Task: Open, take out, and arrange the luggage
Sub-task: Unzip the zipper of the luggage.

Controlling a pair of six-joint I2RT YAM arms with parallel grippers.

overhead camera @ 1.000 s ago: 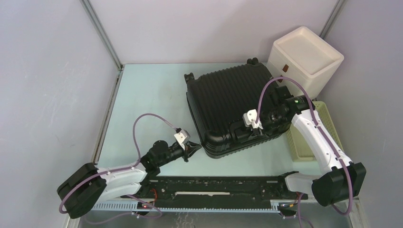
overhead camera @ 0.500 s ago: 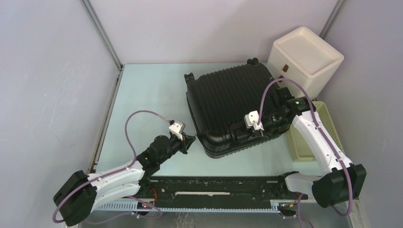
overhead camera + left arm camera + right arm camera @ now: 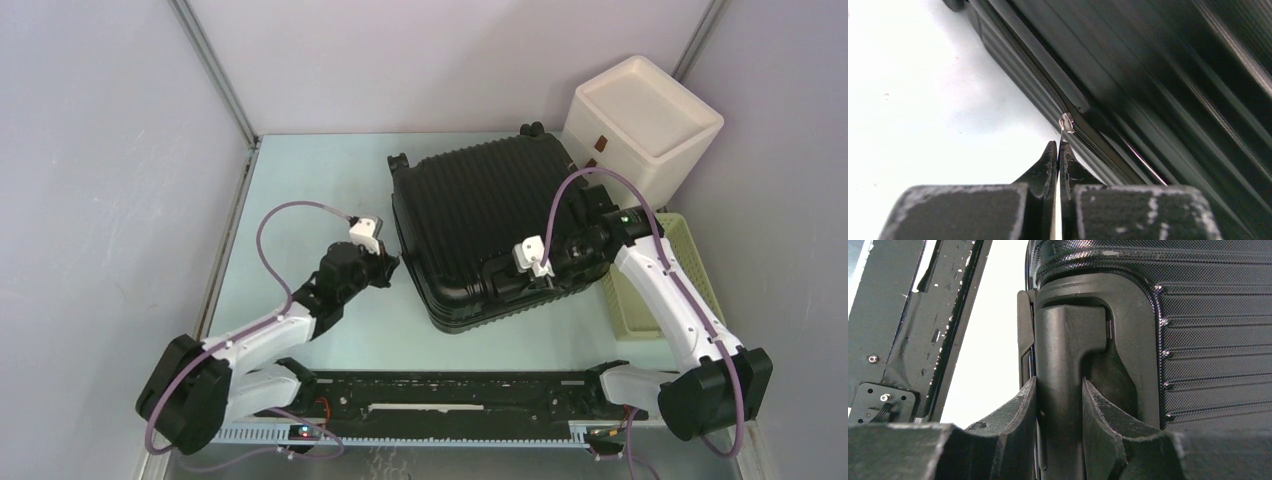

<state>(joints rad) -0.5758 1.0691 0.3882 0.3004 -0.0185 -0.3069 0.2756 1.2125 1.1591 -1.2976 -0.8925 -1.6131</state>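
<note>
Luggage lying flat and shut, just ahead of both grippers; nothing taken out, nothing arranged. Judged early: opening barely begun, with unzipping, emptying and arranging all left. Impossible to tell how much of the zip is undone. Left gripper pinched tight on the thin zipper pull, right at its tips against the side seam, arm stretched low over the table. Right gripper clamped around the black handle between its fingers, forearm reaching in from beside the case.
</note>
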